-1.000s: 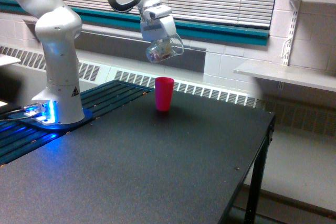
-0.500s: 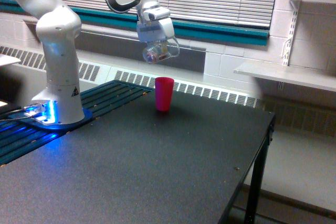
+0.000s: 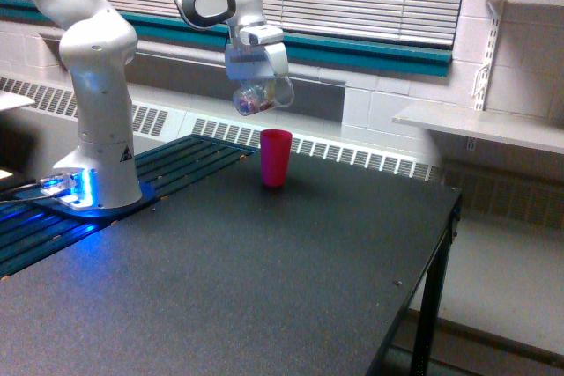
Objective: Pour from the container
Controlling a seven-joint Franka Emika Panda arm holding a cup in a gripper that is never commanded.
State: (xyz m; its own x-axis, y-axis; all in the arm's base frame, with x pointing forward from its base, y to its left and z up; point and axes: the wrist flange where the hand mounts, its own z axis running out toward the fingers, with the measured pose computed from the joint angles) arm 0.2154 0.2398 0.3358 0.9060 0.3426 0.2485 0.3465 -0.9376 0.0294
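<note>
We see the container (image 3: 254,99) as clear, glossy plastic with reddish-brown bits showing through its wall, clamped in a claw (image 3: 256,92) of smooth white plastic like the arm's glossy shell (image 3: 97,59). The pink cup (image 3: 275,157) looks like opaque, smooth plastic with a slight sheen. The table (image 3: 264,288) has a dark, matt, finely speckled top that looks slightly rough, and its leg (image 3: 425,323) at the right looks like black painted metal.
</note>
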